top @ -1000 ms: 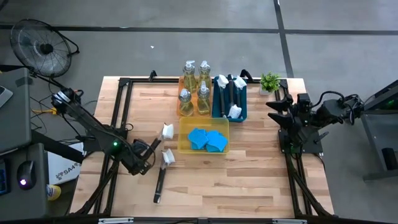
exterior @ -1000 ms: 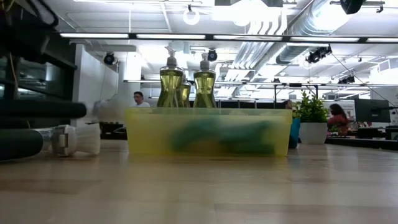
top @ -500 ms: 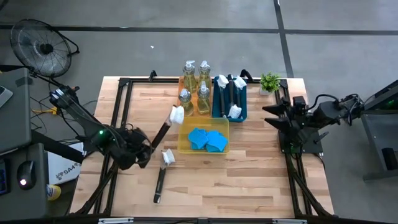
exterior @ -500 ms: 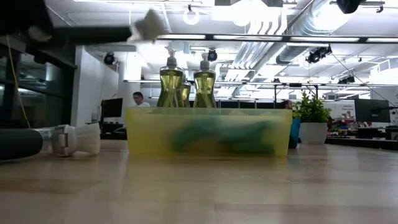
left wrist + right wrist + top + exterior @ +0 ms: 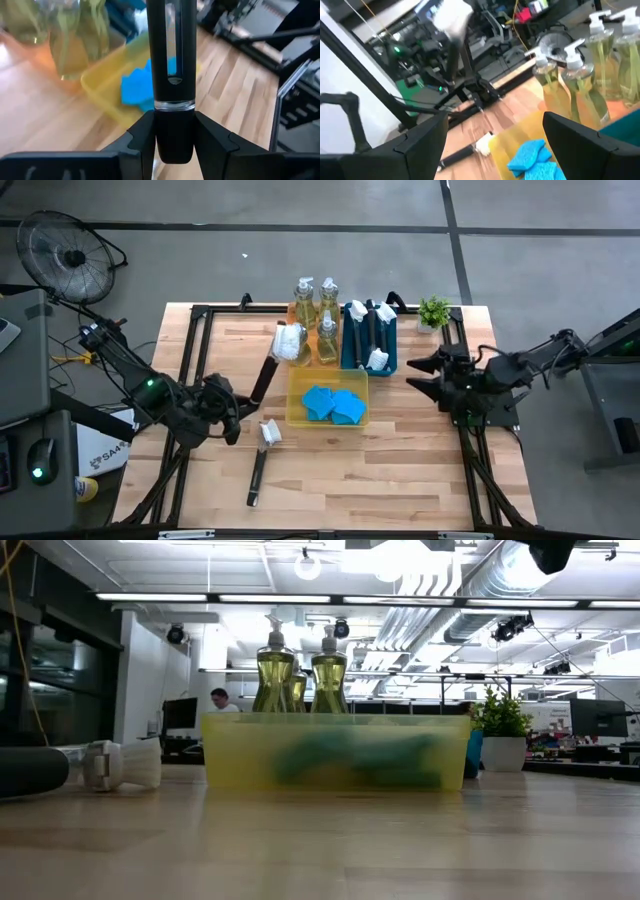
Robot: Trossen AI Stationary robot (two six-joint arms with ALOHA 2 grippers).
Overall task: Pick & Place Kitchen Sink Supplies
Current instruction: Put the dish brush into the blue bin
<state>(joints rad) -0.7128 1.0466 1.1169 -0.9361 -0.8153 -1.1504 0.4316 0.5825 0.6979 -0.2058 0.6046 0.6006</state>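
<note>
My left gripper (image 5: 238, 406) is shut on a black-handled dish brush (image 5: 266, 372). The brush's white head (image 5: 290, 342) is in the air by the orange tray (image 5: 297, 358) of soap bottles (image 5: 316, 318). A second brush (image 5: 258, 465) lies flat on the table. Blue sponges (image 5: 333, 404) lie in the yellow tray (image 5: 296, 412). More brushes stand in the teal tray (image 5: 350, 358). My right gripper (image 5: 420, 372) is open at the table's right, nothing between its fingers (image 5: 420, 145). My left gripper pinches the brush handle near its free end (image 5: 173, 131) between its two fingers (image 5: 144, 136). The handle stands up across the fingers, at a steep angle to them. The brush is lifted clear of the table and slants up toward the far edge, head (image 5: 452, 19) highest.
A small potted plant (image 5: 434, 310) stands at the far right corner. Black frame rails (image 5: 196, 350) run along the table's left, far and right sides. Bare wood lies along the near edge (image 5: 380, 480).
My left gripper has risen and tipped upward with the brush. The brush has swung from low over the table to a steep slant. Its head has moved toward the far edge, up to the soap bottles. My right gripper has moved a little toward the table's left.
</note>
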